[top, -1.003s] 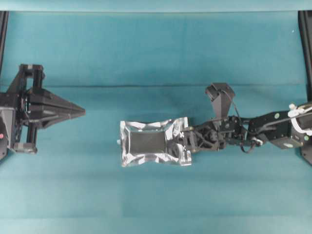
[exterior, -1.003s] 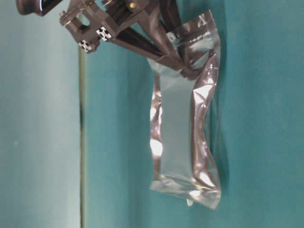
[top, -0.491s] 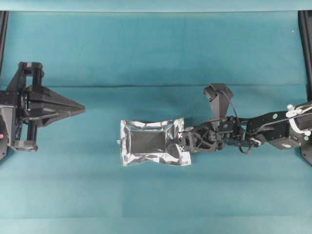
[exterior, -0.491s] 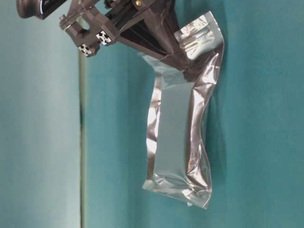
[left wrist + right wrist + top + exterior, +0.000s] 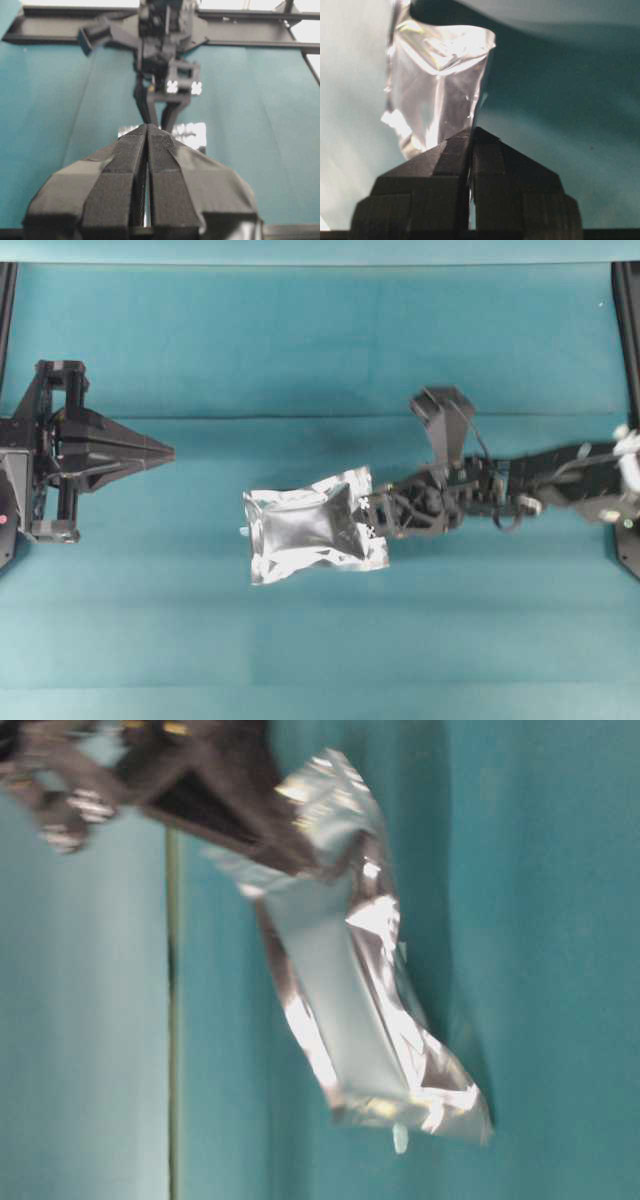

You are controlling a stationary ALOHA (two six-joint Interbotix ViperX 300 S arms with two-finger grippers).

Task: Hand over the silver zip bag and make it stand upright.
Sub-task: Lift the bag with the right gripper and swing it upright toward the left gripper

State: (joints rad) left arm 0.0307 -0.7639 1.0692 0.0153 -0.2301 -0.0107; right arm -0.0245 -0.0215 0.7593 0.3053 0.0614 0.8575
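Observation:
The silver zip bag (image 5: 305, 532) is a shiny crinkled foil pouch with a darker centre, held tilted over the middle of the teal table. My right gripper (image 5: 366, 523) is shut on the bag's right short end. In the table-level view the bag (image 5: 350, 990) hangs slanted from the gripper (image 5: 300, 855). In the right wrist view the bag (image 5: 435, 80) rises from between the closed fingers (image 5: 447, 160). My left gripper (image 5: 168, 452) is shut and empty at the left, well apart from the bag. In the left wrist view its closed fingers (image 5: 165, 150) point at the bag (image 5: 192, 134).
The teal cloth (image 5: 320, 350) covers the whole table. Black frame rails stand at the far left (image 5: 8, 300) and far right (image 5: 628, 310) edges. The right arm (image 5: 560, 485) stretches in from the right.
The right gripper has lifted and twisted the bag, so it now tilts and its right end has risen. The left gripper has stayed in place, shut.

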